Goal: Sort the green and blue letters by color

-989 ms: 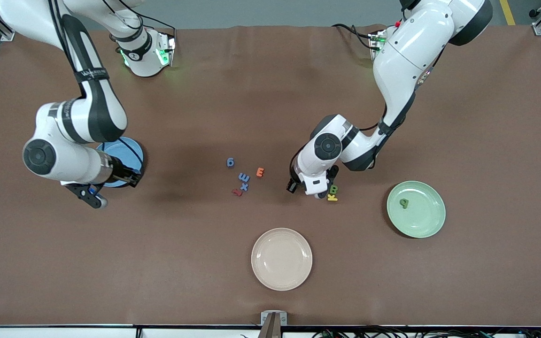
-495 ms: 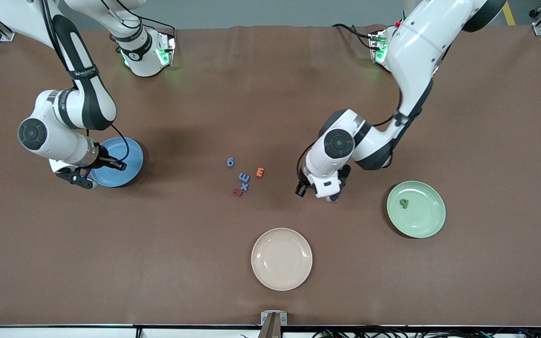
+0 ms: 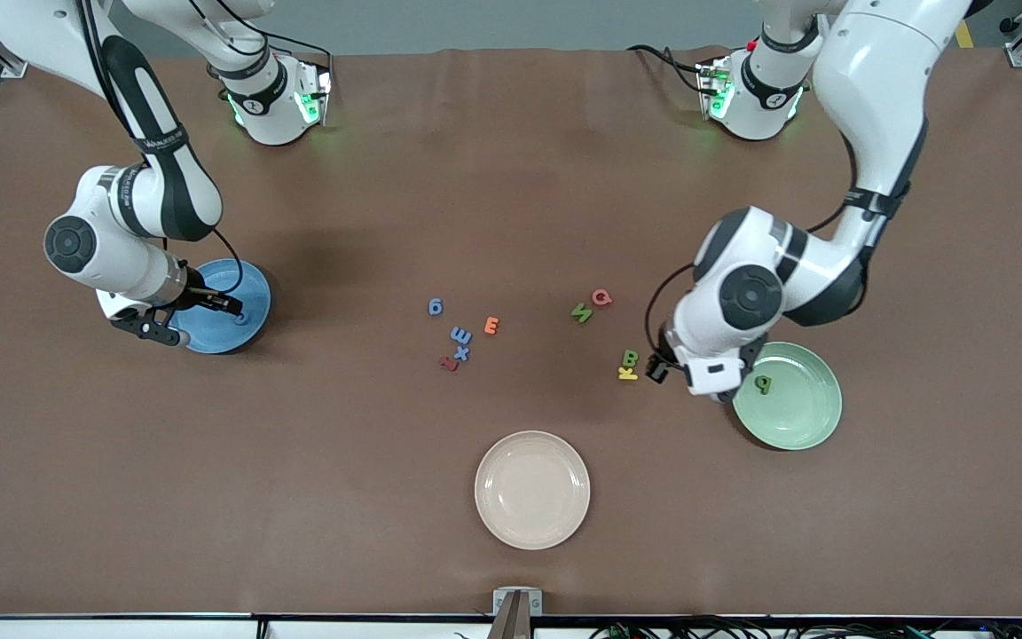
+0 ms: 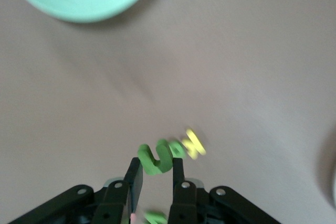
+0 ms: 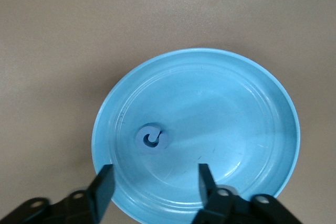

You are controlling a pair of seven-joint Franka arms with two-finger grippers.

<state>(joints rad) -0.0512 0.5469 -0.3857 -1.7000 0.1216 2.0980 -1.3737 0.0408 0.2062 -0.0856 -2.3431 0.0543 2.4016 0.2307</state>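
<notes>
My left gripper (image 3: 726, 395) is at the rim of the green plate (image 3: 808, 426), the rim toward the right arm's end. It is shut on a curved green letter (image 4: 155, 157) held at its fingertips (image 4: 156, 165). One green letter (image 3: 764, 383) lies in that plate. Green N (image 3: 581, 312) and green B (image 3: 630, 358) lie on the table. My right gripper (image 3: 227, 306) is open over the blue plate (image 3: 209, 342), where one blue letter (image 5: 151, 138) lies ahead of its jaws (image 5: 153, 174). Three blue letters (image 3: 436, 307), (image 3: 460, 335), (image 3: 461, 353) lie mid-table.
An orange E (image 3: 491, 326), a dark red letter (image 3: 448, 363), a pink Q (image 3: 601, 297) and a yellow K (image 3: 627, 374) lie among the letters. A cream plate (image 3: 532, 489) stands nearest the front camera.
My left gripper rose from beside the green B and yellow K and moved to the green plate, uncovering the N and Q. My right gripper shifted over the blue plate.
</notes>
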